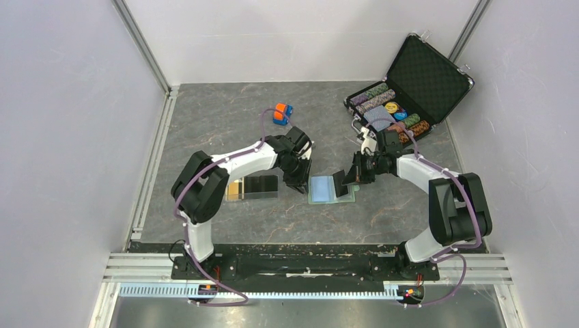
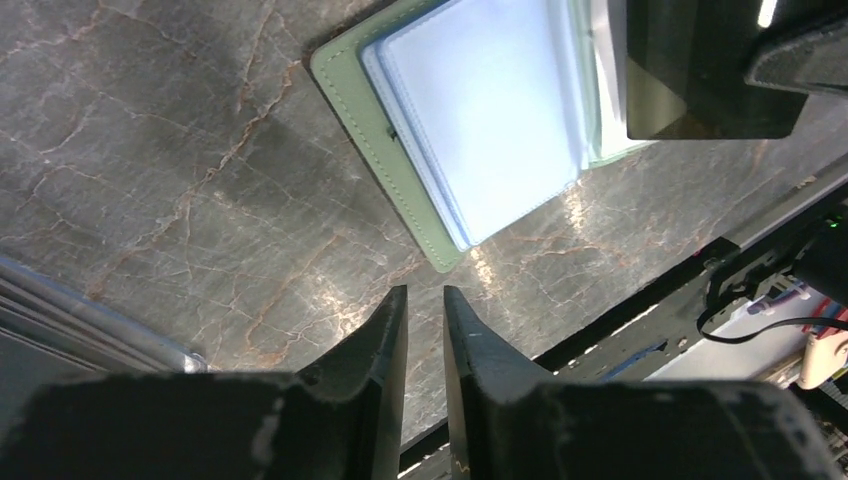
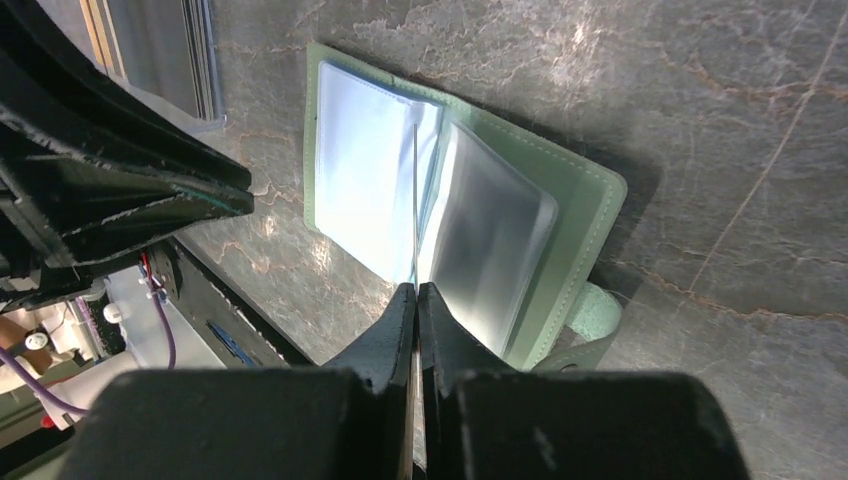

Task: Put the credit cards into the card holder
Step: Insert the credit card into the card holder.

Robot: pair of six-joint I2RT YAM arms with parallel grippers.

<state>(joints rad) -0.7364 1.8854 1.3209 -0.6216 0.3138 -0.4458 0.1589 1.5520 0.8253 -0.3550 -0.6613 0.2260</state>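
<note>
1. One card holder [image 1: 321, 189] lies opened flat, pale pockets up, about the middle of the table [image 1: 225, 123] and a little toward its near edge.
2. A black card stands on edge, pinched between the clenched fingers of the right gripper [image 3: 417, 292].
3. Just left of the holder, the left gripper [image 2: 425, 292] hovers over bare table, jaws a slit apart with nothing between them.
4. Further left, under that arm, the other credit cards [image 1: 258, 184] sit in a clear tray [image 1: 251, 199]; none shows in the pockets.
5. I'd call this the step of bringing a card to a pocket. Next, the right arm needs to slide the card in edge-first, while the left holds the holder steady.
</note>
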